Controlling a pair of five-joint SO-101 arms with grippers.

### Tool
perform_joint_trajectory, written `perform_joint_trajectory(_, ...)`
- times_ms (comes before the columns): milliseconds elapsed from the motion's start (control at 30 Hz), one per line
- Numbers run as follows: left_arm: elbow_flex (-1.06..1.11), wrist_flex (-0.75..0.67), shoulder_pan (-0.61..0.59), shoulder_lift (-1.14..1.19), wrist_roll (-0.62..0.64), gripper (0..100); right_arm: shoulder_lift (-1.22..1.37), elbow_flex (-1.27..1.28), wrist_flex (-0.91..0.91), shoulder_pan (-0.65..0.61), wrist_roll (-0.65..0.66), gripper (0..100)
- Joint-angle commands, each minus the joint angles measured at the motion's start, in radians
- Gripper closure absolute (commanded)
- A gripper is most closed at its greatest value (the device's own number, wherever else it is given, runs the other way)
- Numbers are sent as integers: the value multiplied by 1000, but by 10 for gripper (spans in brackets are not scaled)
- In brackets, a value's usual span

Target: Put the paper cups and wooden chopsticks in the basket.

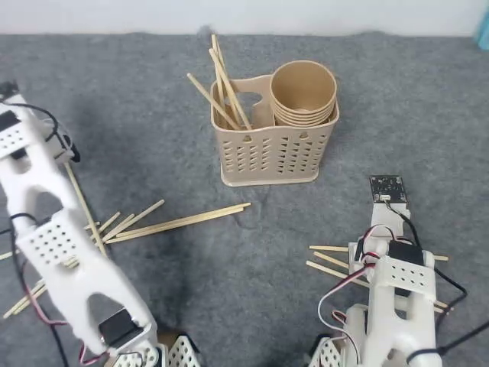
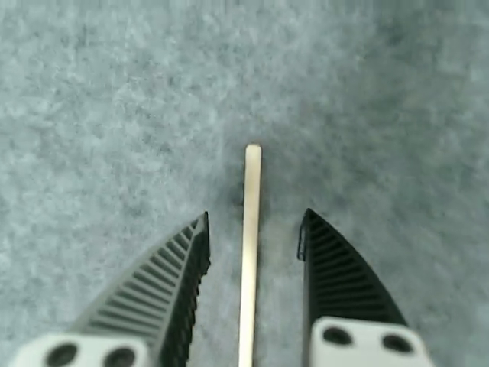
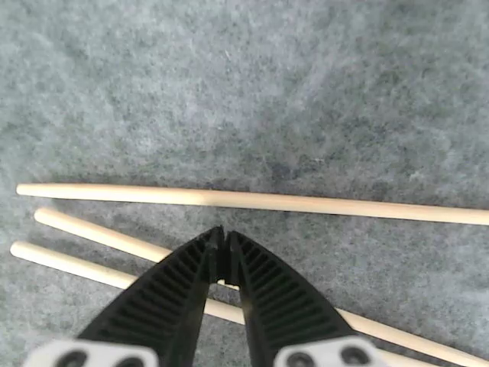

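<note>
Left jaws apart astride pale chopstick [image 2: 252,229]; right jaws together above three chopsticks [image 3: 229,200].

The table's grey cloth [image 1: 153,115] looks like felt, fuzzy and matt. The basket [image 1: 267,157] is smooth beige plastic with a faint sheen. The paper cups [image 1: 303,88] are matt brown paper, and the chopsticks [image 1: 183,220] pale, smooth bare wood. The left gripper [image 2: 255,218] and right gripper [image 3: 224,232] have matt, ribbed black plastic fingers [image 2: 336,275]. The arm shells [image 1: 53,245] are white plastic.

No legible text, label, number or sign, not even on the basket [image 1: 267,153]
</note>
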Motion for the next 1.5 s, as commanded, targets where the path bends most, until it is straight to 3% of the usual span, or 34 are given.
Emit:
perform_joint_trajectory(0, -148, 54, 9, 78, 20, 817, -21, -9, -15, -10, 18, 991)
perform_joint_trajectory(100, -242, 109, 11, 166, 71, 870, -21, -9, -15, -10, 18, 991)
perform_joint_trajectory(200, -346, 176, 12, 224, 87, 994, -21, -9, -15, -10, 18, 991)
perform_joint_trajectory(333, -481, 313, 25, 275, 86, 989, -21, -9, -15, -10, 18, 991)
perform_joint_trajectory(533, -467, 308, -14, 198, 87, 989, -21, -9, -15, -10, 18, 991)
perform_joint_trajectory(667, -302, 308, -38, 34, 84, 989, -21, -11, -15, -10, 18, 991)
perform_joint_trajectory(900, 203, 298, 12, -448, 78, 989, -21, -11, -16, -10, 18, 991)
perform_joint_trajectory(1067, 452, 204, 55, -789, 80, 989, -21, -11, -10, -10, 18, 991)
perform_joint_trajectory(1467, 730, -17, 212, -1289, 83, 988, -21, -9, -7, -8, 18, 991)
